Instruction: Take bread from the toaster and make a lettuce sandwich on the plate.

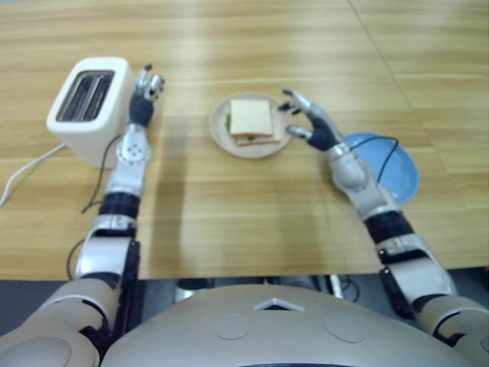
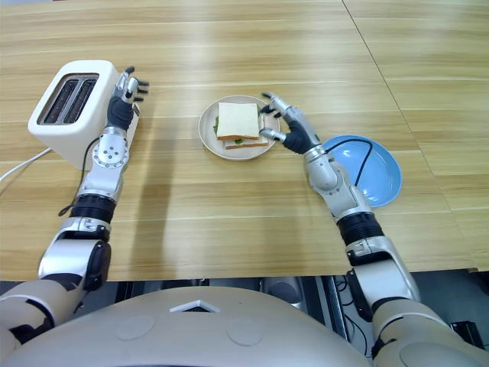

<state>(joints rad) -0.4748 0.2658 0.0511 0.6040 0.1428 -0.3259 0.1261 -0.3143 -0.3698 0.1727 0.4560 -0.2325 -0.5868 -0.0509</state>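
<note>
A white toaster (image 1: 86, 107) stands at the left of the table, both slots dark with no bread showing. My left hand (image 1: 145, 95) hovers just right of it, fingers spread and empty. On a beige plate (image 1: 220, 131) in the middle lies a sandwich (image 1: 251, 121): a white bread slice on top, green lettuce at its edge, another slice beneath. My right hand (image 1: 309, 122) is at the plate's right rim, fingers open and curved toward the sandwich, a little apart from it and holding nothing.
A blue plate (image 1: 401, 174) lies right of my right forearm, with a black cable across it. The toaster's white cord (image 1: 27, 170) trails off toward the left front. Bare wooden tabletop lies in front of the plates.
</note>
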